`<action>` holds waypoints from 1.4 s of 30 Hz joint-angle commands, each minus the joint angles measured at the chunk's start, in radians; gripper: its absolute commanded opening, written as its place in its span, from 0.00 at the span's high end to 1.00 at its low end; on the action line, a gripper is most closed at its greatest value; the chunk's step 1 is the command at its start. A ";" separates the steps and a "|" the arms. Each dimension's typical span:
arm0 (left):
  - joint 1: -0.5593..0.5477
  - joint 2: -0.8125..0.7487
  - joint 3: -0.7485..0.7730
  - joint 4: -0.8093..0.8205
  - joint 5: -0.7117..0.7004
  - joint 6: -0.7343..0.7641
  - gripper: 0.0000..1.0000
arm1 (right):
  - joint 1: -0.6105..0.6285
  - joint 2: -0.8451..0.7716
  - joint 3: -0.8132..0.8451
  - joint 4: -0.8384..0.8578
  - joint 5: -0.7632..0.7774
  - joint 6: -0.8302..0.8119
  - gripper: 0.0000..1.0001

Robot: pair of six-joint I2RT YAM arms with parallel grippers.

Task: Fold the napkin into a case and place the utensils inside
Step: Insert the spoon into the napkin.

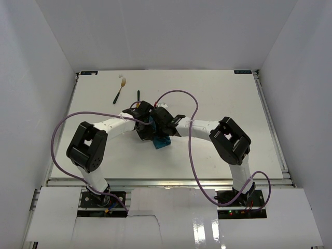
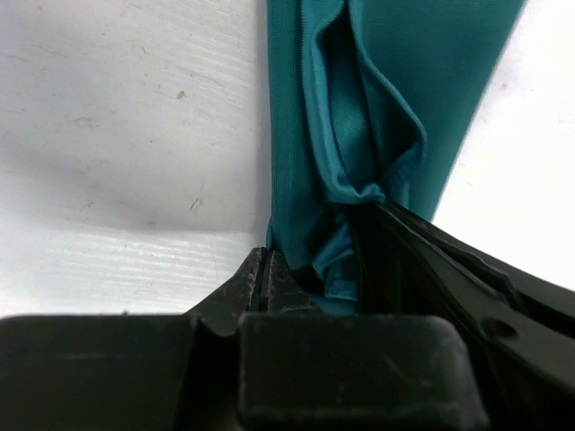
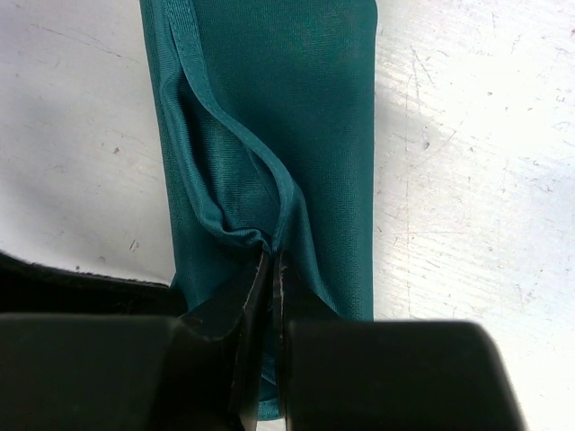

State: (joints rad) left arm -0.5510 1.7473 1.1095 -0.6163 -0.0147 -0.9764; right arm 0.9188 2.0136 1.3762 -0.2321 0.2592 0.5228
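The teal napkin (image 1: 162, 141) is folded into a long narrow strip at mid-table, mostly hidden under both wrists. In the right wrist view the napkin (image 3: 305, 108) has a raised hem fold, and my right gripper (image 3: 277, 260) is shut on it. In the left wrist view my left gripper (image 2: 263, 260) is shut at the left edge of the bunched napkin (image 2: 359, 99). The two grippers, left (image 1: 146, 123) and right (image 1: 157, 126), meet over the cloth. The fork (image 1: 120, 90) lies at the far left. The knife's dark handle (image 1: 138, 95) shows just beyond the grippers; its blade is hidden.
The white table (image 1: 218, 93) has a raised rail along its right edge (image 1: 271, 124). White walls close in the back and sides. Purple cables (image 1: 179, 93) loop over both arms. A black finger of the other gripper (image 2: 449, 260) shows in the left wrist view.
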 commanded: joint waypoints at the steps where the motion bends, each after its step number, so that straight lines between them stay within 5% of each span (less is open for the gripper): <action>1: -0.046 -0.109 -0.008 0.055 0.013 0.027 1.00 | 0.035 0.047 0.018 0.025 0.066 0.039 0.92; 9: -0.046 -0.123 -0.034 0.096 0.075 0.044 1.00 | 0.041 0.037 0.006 0.048 0.075 0.072 0.92; 27: -0.043 -0.072 -0.076 0.078 -0.024 -0.044 1.00 | 0.054 -0.127 -0.186 0.112 -0.138 0.022 0.92; 33: -0.043 -0.086 -0.088 0.081 -0.030 -0.048 1.00 | 0.057 -0.177 -0.218 0.102 -0.152 -0.009 0.87; 42: -0.043 -0.101 -0.122 0.082 -0.039 -0.058 1.00 | 0.054 -0.271 -0.253 0.106 -0.173 -0.004 0.61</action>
State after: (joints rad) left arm -0.5972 1.6760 0.9970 -0.5552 -0.0051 -1.0149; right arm 0.9619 1.7969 1.1248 -0.1261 0.1261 0.5213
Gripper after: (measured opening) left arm 0.021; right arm 0.379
